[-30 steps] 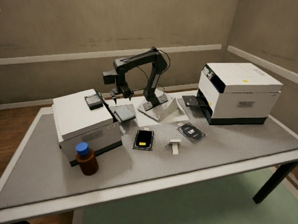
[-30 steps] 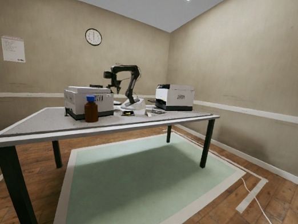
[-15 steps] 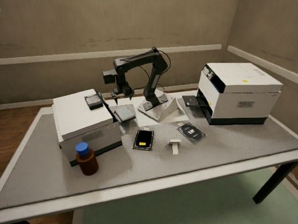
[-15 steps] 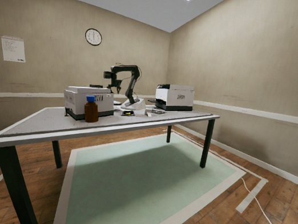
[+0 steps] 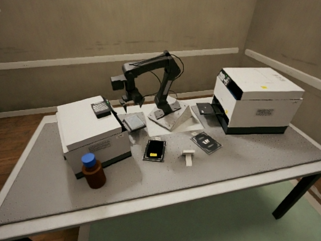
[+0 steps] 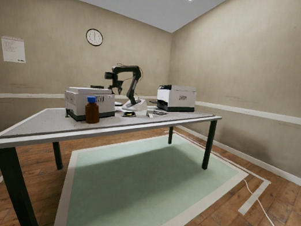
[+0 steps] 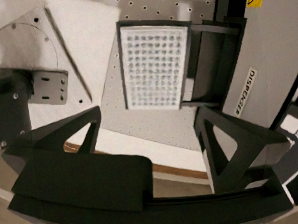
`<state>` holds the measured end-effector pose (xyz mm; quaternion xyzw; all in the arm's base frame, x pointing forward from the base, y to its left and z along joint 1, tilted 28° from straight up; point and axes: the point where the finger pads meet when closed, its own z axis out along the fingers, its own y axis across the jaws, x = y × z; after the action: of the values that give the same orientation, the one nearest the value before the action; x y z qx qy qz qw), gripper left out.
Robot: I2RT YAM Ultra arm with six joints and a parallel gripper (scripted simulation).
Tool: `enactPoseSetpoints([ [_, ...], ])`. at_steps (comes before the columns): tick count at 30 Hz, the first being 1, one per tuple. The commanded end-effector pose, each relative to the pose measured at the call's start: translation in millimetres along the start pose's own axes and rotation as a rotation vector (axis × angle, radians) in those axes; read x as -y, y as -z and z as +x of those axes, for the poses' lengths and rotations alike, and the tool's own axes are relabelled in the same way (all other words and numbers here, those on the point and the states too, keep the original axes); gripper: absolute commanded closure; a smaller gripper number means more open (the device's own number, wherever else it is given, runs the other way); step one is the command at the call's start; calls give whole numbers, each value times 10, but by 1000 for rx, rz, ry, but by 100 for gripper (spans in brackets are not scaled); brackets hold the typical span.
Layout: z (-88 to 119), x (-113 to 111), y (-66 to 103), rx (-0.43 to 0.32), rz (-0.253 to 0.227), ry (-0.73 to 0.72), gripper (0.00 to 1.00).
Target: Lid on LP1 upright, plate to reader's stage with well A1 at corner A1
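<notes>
Jaws spread and holding nothing, your gripper point(image 5: 133, 106) point(image 6: 119, 90) point(image 7: 150, 110) hangs above the plate point(image 5: 134, 122) point(image 7: 154, 67) on the left-hand dispenser's point(image 5: 92, 123) point(image 6: 89, 101) point(image 7: 245, 90) stage; the bottle point(image 5: 93, 172) point(image 6: 92, 110) stands near left.

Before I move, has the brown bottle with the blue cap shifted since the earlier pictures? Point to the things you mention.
No; the brown bottle point(image 5: 96, 178) point(image 6: 92, 113) stands unmoved beside the white boxy dispenser point(image 5: 86, 124) point(image 6: 107, 107) point(image 7: 265, 55).
</notes>
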<state>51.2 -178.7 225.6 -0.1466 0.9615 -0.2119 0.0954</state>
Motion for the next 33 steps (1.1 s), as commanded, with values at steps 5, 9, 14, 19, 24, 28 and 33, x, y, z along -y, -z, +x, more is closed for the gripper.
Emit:
enactPoseSetpoints([
  [5,-49,34,-39,19,23,8,0],
  [9,-52,34,-56,18,28,9,0],
  [14,-30,30,-111,3,32,10,0],
  [19,-27,31,-178,1,32,10,0],
  [24,-28,32,-244,2,32,10,0],
  [28,-33,34,-270,5,32,10,0],
  [33,-29,34,-339,2,31,10,0],
])
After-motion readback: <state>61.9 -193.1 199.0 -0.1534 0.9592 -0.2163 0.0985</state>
